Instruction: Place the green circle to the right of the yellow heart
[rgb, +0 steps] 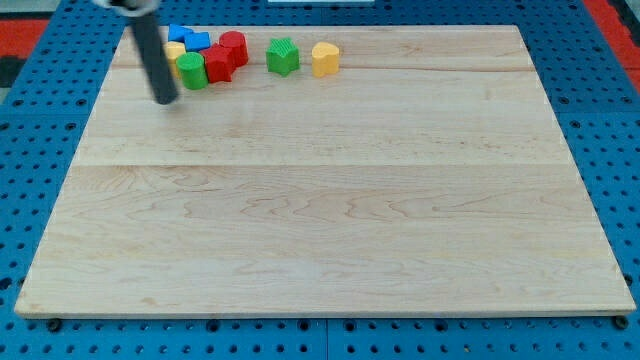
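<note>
The green circle (192, 71) sits near the view's top left, in a tight cluster of blocks. The yellow heart (325, 59) lies to the right of that cluster, with a green star-shaped block (283, 56) just left of it. My tip (165, 98) rests on the board just left of and slightly below the green circle, close to it; I cannot tell if they touch. The dark rod rises up to the view's top edge.
In the cluster, a red block (218, 64) touches the green circle's right side and a red cylinder (234, 47) sits behind it. Blue blocks (189, 39) and a yellow block (175, 51) lie at the cluster's back. The wooden board (320, 200) rests on a blue pegboard.
</note>
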